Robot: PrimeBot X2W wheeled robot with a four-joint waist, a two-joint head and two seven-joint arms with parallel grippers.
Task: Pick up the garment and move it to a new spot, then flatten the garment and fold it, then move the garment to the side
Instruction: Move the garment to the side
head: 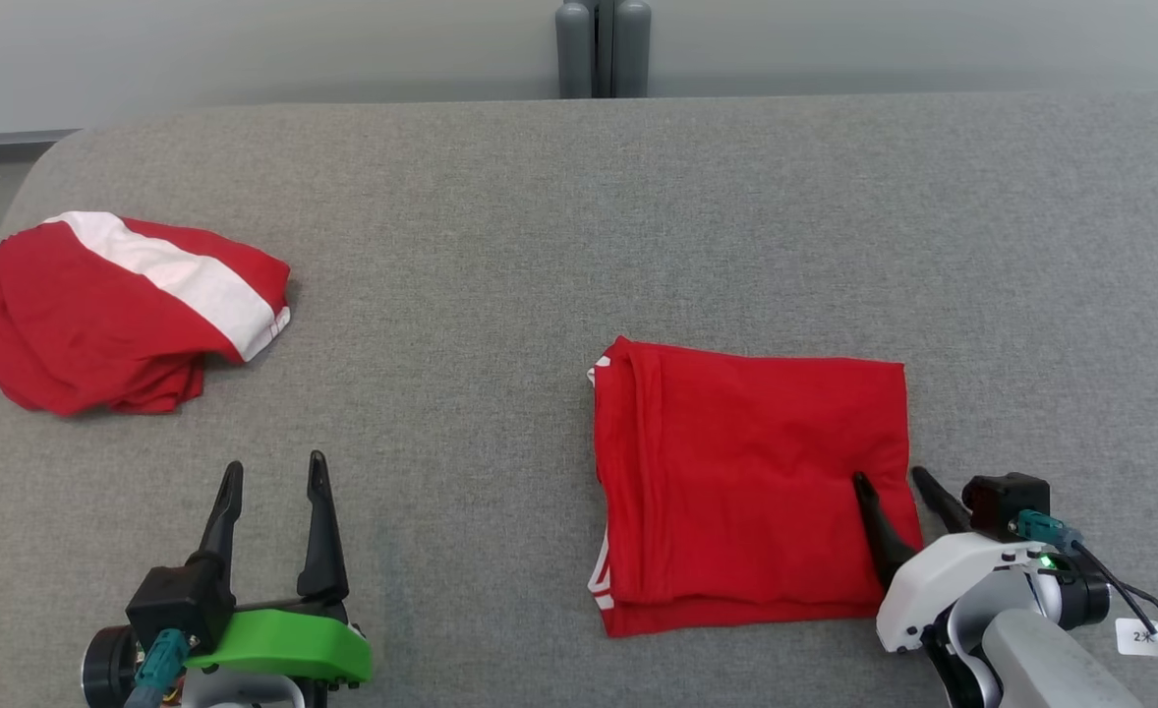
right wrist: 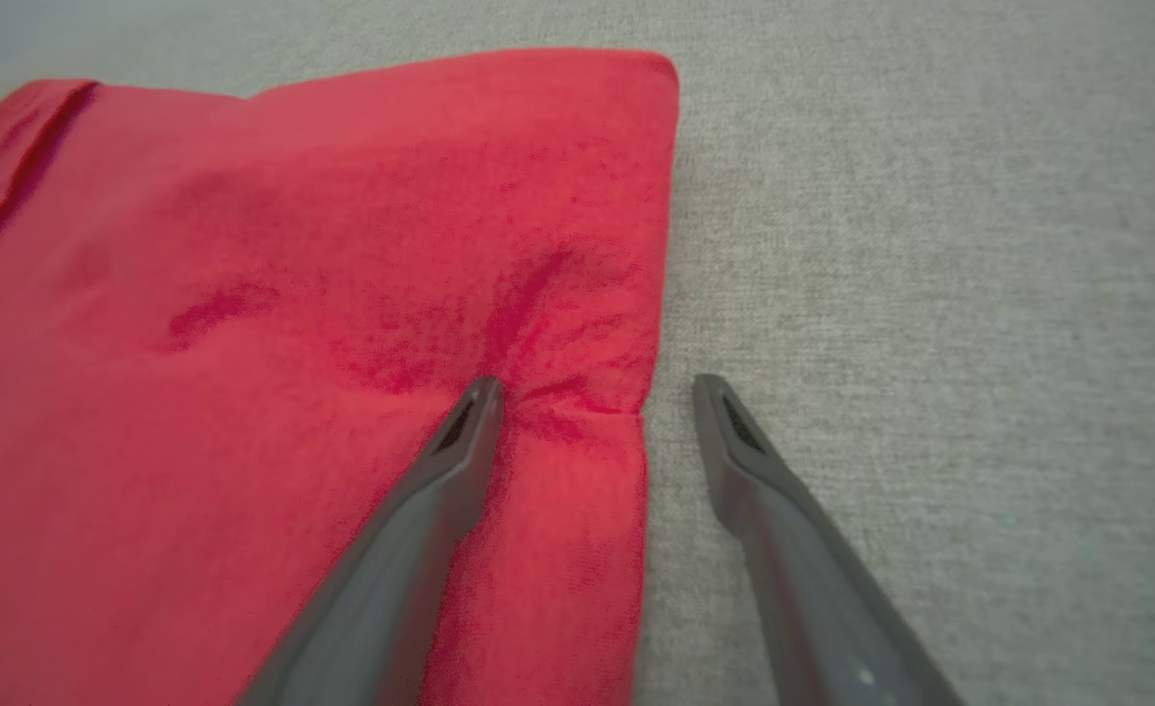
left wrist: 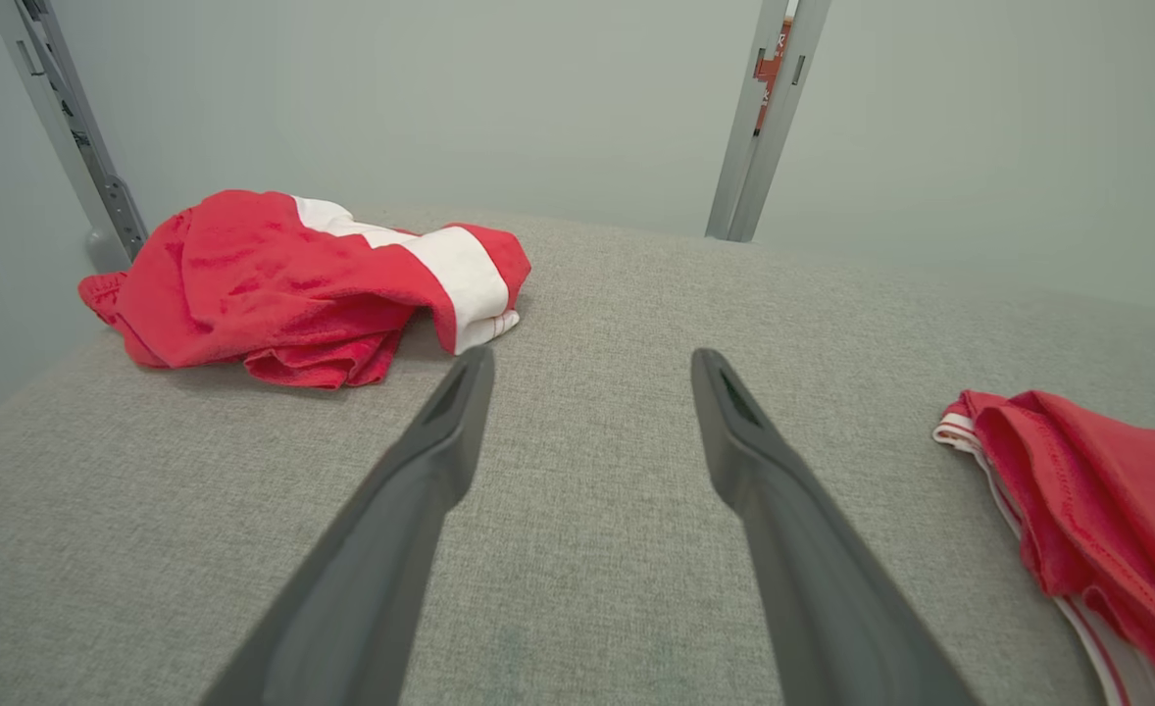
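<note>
It looks like a robot lab's test bay: a grey cloth-covered bench [head: 579, 246], bare pale walls [left wrist: 440, 98] and slotted metal frame posts [left wrist: 767, 118] behind.

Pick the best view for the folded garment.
Head view: nearly the whole folded garment lies in frame. Right wrist view gives a close-up of its right edge, one of the fingers on the cloth. Left wrist view catches one corner.

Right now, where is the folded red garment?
In the head view the folded garment lies right of centre on the grey surface, its right edge straddled by the open right gripper.
</note>
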